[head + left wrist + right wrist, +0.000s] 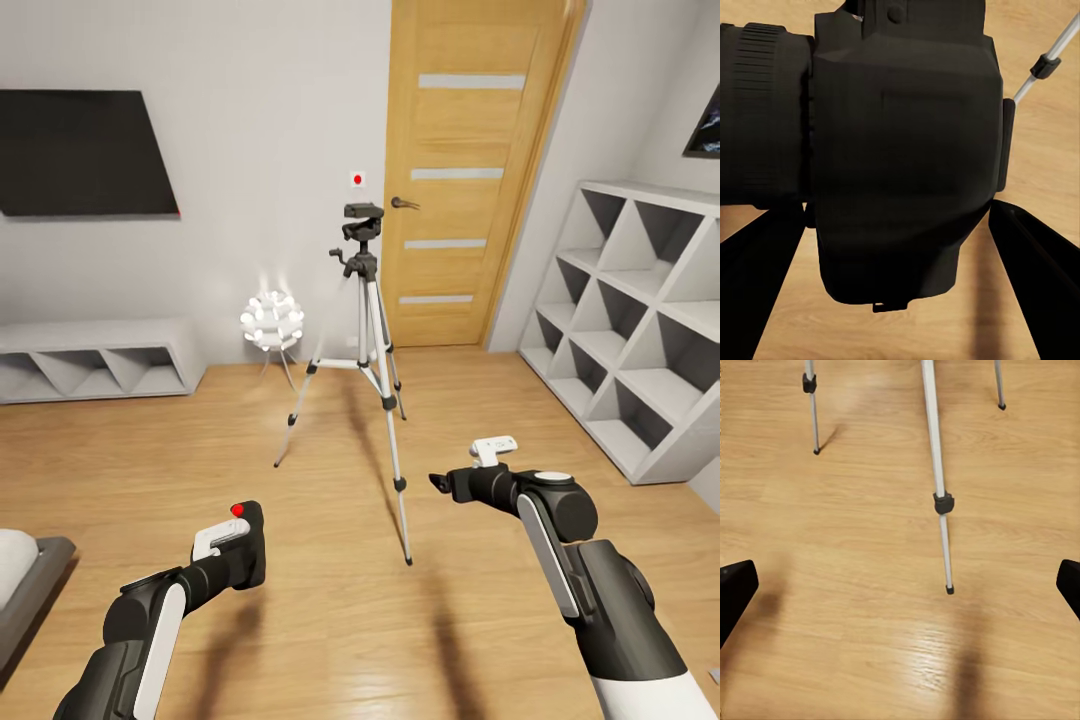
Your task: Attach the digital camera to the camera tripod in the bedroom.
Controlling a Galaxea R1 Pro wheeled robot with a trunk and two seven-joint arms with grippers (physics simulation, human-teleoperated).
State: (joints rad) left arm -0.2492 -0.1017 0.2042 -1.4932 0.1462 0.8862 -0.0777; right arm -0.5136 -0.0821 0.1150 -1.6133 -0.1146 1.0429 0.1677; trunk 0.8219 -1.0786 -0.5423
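On the wood floor (330, 600) before us, the tripod (366, 370) stands upright in front of the wooden door (470, 170), beside a white ball lamp (271, 320). Our left gripper (235, 545) is clenched around the camera (900, 165), low and well apart from the tripod. Our right gripper (900, 585) hangs spread wide and empty above the nearest tripod leg.

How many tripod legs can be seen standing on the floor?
3. In the head view, the tripod has one leg toward the ball lamp, one leg reaching nearest the robot, and one leg toward the door, partly hidden behind the near one.
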